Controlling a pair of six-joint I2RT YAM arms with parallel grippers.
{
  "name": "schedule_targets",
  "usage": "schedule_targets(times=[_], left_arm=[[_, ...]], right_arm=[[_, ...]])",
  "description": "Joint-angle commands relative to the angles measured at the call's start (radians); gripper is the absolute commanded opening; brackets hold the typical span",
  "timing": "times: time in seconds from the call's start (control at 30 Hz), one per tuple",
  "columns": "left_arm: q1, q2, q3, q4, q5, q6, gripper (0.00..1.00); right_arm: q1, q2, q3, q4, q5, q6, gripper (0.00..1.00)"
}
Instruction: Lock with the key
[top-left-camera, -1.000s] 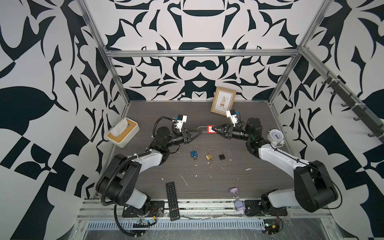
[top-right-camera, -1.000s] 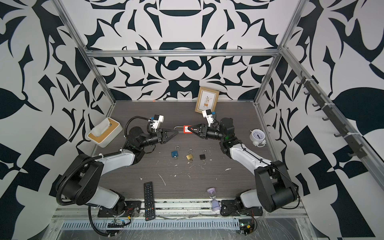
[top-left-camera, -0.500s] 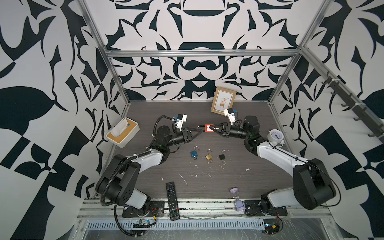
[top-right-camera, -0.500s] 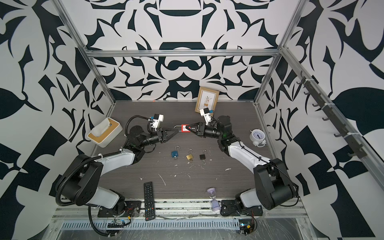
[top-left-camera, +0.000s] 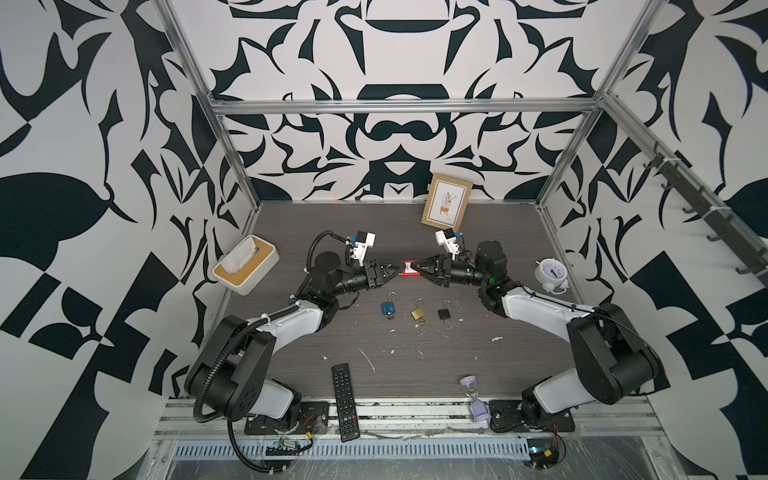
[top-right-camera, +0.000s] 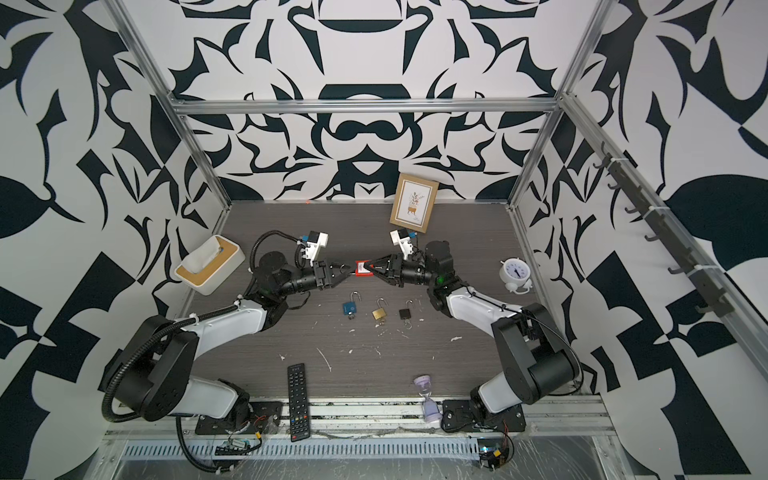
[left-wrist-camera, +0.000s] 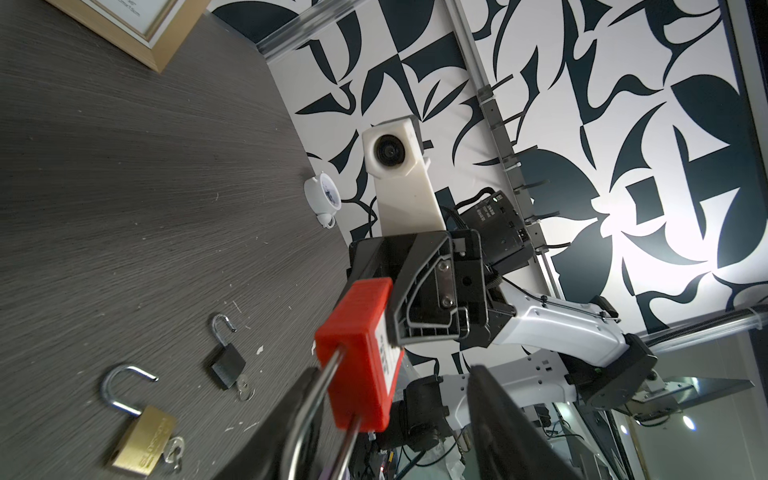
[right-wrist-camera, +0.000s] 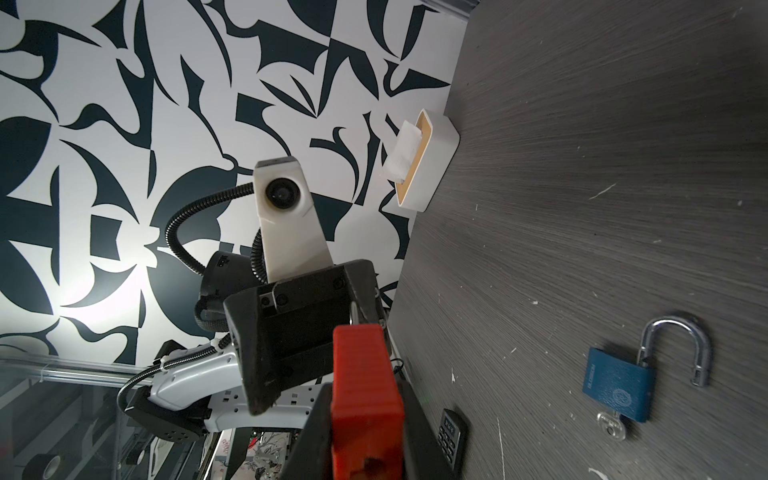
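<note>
**Red padlock, held aloft between two grippers**

Item: red padlock (top-left-camera: 409, 269), clear of the tabletop (top-left-camera: 457, 365), midway between the arms in both top views.

Holder: right gripper (top-left-camera: 417, 269), its fingers (left-wrist-camera: 424, 299) pinching the red body.

Left gripper (top-left-camera: 392, 272): fingers (left-wrist-camera: 507, 419) spread, one on either side of the steel shackle (left-wrist-camera: 320, 399). We cannot tell whether one of them touches it.

Axis: we record the lock's long axis along the line from gripper to gripper, with the shackle toward the left and the body toward the right. We judge the left gripper to be the free one, so any fresh grip comes from the shackle end.

Key: we see none in this lock.

Also on the tabletop: blue padlock (top-left-camera: 388, 307), brass padlock (top-left-camera: 417, 312) and black padlock (top-left-camera: 444, 312), each with its shackle open and a key at its base.
</note>
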Motion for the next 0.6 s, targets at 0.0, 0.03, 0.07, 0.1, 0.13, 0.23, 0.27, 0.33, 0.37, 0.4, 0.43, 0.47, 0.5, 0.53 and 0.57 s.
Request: schedule_targets(times=[0.0,0.03,0.07,0.1,0.13,0.23,0.27,0.33,0.37,0.4,0.43,0.47,0.5,0.53,0.57], left_arm=[[-0.002,-0.021,0.012,0.074,0.02,0.027,0.55],[-0.005,-0.015,0.016,0.074,0.02,0.028,0.54],[-0.006,-0.011,0.02,0.074,0.02,0.027,0.54],[-0.008,-0.007,0.021,0.074,0.019,0.028,0.54],[-0.009,-0.005,0.023,0.068,0.02,0.033,0.54],[-0.013,0.005,0.031,0.052,0.014,0.038,0.53],[-0.015,0.007,0.033,0.05,0.015,0.038,0.53],[-0.015,0.006,0.034,0.043,0.009,0.044,0.53],[-0.016,0.006,0.035,0.033,0.005,0.049,0.54],[-0.015,0.006,0.038,0.021,0.003,0.054,0.54],[-0.017,0.007,0.045,0.009,0.003,0.062,0.54],[-0.02,0.009,0.046,0.005,0.003,0.065,0.55],[-0.022,0.01,0.047,0.002,0.0,0.069,0.56],[-0.023,0.011,0.05,-0.007,0.0,0.073,0.56],[-0.024,0.013,0.051,-0.013,-0.001,0.078,0.56]], right_arm=[[-0.006,0.006,-0.01,0.039,0.02,0.033,0.0],[-0.005,0.006,-0.014,0.056,0.023,0.042,0.0],[-0.005,0.005,-0.018,0.076,0.024,0.053,0.0],[-0.006,0.005,-0.017,0.081,0.022,0.058,0.0],[-0.005,0.006,-0.018,0.086,0.023,0.064,0.0],[-0.006,-0.005,-0.028,0.109,0.036,0.077,0.0],[-0.006,-0.015,-0.026,0.108,0.037,0.078,0.0],[-0.005,-0.028,-0.014,0.06,0.03,0.057,0.0],[-0.007,-0.037,-0.014,0.05,0.033,0.048,0.0],[-0.006,-0.045,-0.014,0.042,0.04,0.043,0.0],[-0.005,-0.054,-0.013,0.024,0.042,0.03,0.0],[-0.005,-0.061,-0.006,0.001,0.041,0.017,0.0],[-0.004,-0.069,-0.006,-0.008,0.043,0.012,0.0],[-0.004,-0.075,-0.006,-0.017,0.047,0.005,0.0],[-0.004,-0.084,-0.002,-0.036,0.047,-0.012,0.0]])
